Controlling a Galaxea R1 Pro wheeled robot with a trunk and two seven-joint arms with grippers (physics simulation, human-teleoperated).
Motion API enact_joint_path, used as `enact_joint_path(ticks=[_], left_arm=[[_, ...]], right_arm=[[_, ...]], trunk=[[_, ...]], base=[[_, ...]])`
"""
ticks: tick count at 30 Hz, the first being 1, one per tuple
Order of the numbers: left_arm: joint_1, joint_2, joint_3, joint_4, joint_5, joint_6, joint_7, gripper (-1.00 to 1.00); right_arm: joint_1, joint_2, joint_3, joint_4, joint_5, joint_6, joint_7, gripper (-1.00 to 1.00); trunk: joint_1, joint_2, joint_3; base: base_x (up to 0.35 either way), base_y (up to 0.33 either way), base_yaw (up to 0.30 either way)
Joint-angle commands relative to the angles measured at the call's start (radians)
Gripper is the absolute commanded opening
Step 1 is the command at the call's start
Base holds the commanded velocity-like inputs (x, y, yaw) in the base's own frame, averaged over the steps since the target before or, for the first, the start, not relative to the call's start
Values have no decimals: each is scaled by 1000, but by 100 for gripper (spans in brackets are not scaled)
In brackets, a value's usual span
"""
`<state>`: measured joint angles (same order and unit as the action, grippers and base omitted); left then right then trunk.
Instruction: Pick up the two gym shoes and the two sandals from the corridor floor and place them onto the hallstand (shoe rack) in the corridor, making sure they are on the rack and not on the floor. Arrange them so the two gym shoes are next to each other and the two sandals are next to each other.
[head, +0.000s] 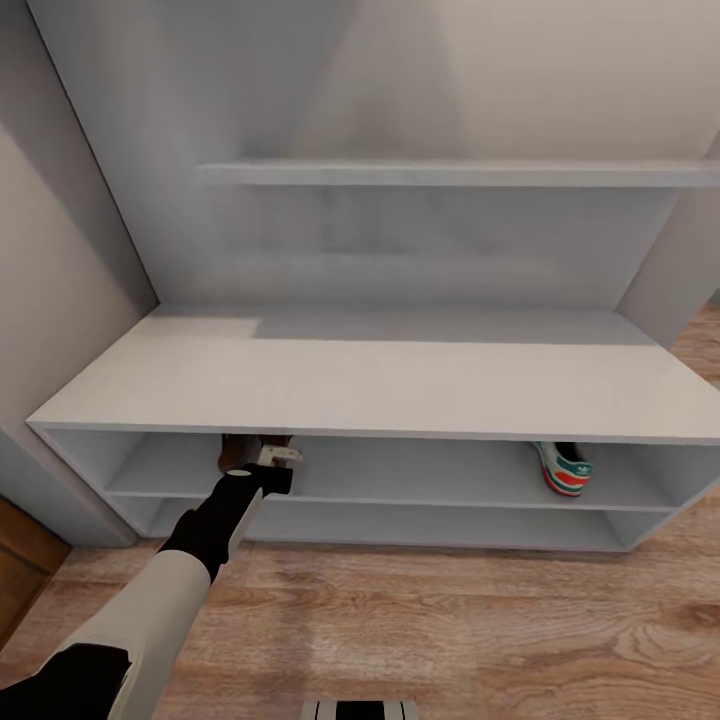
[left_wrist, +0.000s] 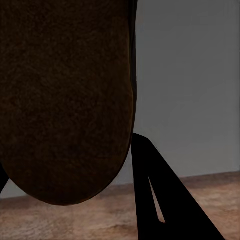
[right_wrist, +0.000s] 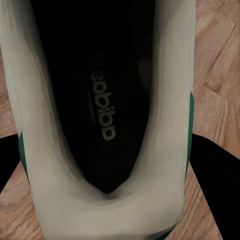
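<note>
The pale grey hallstand (head: 380, 385) stands against the wall. My left gripper (head: 258, 455) reaches into the left end of its upper open shelf, shut on a brown sandal (head: 238, 450). In the left wrist view the sandal's dark sole (left_wrist: 65, 100) hangs beside one black finger (left_wrist: 160, 200). One gym shoe (head: 565, 468) rests at the right end of the same shelf, heel outward. My right gripper (right_wrist: 107, 200) is shut on the other gym shoe (right_wrist: 167, 125), which hangs over the wood floor (right_wrist: 220, 60) with its opening facing the camera.
A long wall shelf (head: 450, 173) runs above the bench top. The lower open shelf (head: 420, 525) sits just over the plank floor (head: 450, 610). A wall (head: 50, 280) closes in the left side.
</note>
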<state>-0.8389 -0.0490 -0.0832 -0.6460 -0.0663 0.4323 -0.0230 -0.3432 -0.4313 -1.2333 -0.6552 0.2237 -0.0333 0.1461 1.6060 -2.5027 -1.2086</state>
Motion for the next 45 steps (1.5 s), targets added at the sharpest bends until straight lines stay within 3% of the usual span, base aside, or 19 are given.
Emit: enact_joint_path(ticks=[1,6,7,30,45], left_arm=[[0,1,-1,-1,-10,5,-5,-100],[0,0,-1,7,-10,6,-12,-100],[0,0,-2,7,-10,7,-13,100],[0,1,-2,-5,-10,4,-5,100],[0,0,-1,-6,-12,0,-3,100]], right_arm=[[-2,0,-8,0,11,-3,9,-100],[-2,0,-8,0,11,-3,9,-100],[-2,0,-8,0,11,-3,9,-100],[-2,0,-8,0,11,-3,9,-100],[-2,0,-8,0,11,-3,9,-100]], trunk=[[0,0,-1],[0,0,-1],[0,0,-1],[0,0,-1],[0,0,-1]], base=[[7,0,0],[2,0,0],[0,0,0],[-4,0,0],[-252,-115,0]])
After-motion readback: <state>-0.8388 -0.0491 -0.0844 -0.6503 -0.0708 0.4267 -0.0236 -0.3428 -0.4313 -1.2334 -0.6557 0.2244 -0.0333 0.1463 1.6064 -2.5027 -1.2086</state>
